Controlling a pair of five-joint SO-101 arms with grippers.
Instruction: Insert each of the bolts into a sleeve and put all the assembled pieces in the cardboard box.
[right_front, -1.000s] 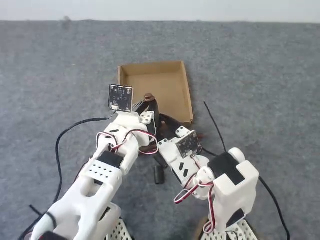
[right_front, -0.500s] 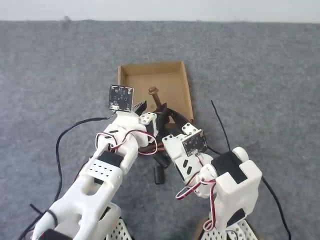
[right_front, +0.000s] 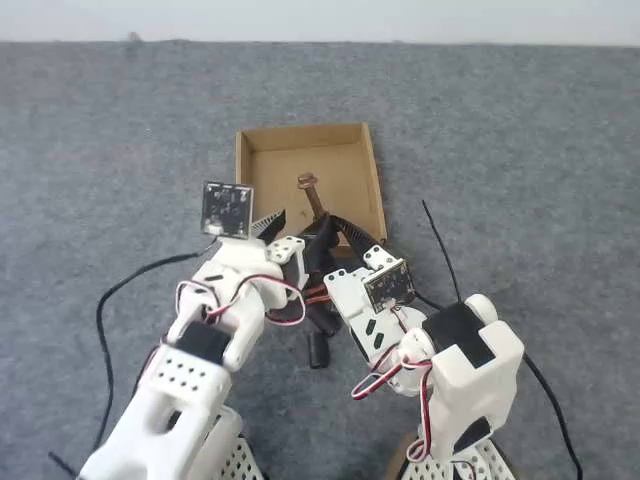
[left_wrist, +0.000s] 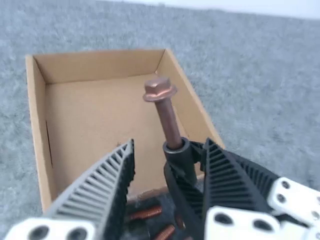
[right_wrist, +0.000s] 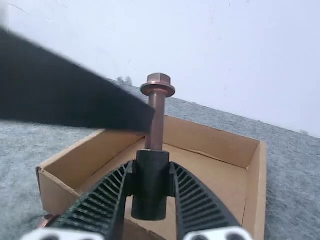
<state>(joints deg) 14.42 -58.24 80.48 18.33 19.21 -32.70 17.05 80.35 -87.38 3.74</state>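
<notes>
Right gripper (right_wrist: 150, 167): clamped on a black sleeve, with one ribbed finger pressed against each side of it and nothing else in its grasp.
Sleeve (right_wrist: 150, 185): upright between the right gripper's fingers, its upper end standing a little proud of their tips.
Bolt (right_wrist: 157, 115): copper, flanged hex head uppermost, its lower end seated in the sleeve's bore. Most of the shank shows bare above the right gripper's fingertips. From the left wrist view it leans slightly.
Left gripper (left_wrist: 169, 145): spread wide and holding nothing. The sleeve and bolt stand in the gap between its fingers, much nearer one than the other. Whether that nearer one touches the sleeve cannot be told.
Left gripper's finger (right_wrist: 75, 100): in the right wrist view it crosses just beside the bolt's shank, below the head.
Cardboard box (left_wrist: 100, 65): open side up, just beyond the fingertips of both grippers. Its near wall lies below and just past the held sleeve. In the high view the bolt's head sits over the box floor.
Loose sleeve (right_front: 318, 350): black, lying behind both grippers, between the two arms and apart from each.
Loose bolts (left_wrist: 145, 214): copper, lying beneath the left gripper's fingers, outside the box's near wall.
Grey carpet (right_front: 520, 150): spread under the box, the loose parts and both grippers.
</notes>
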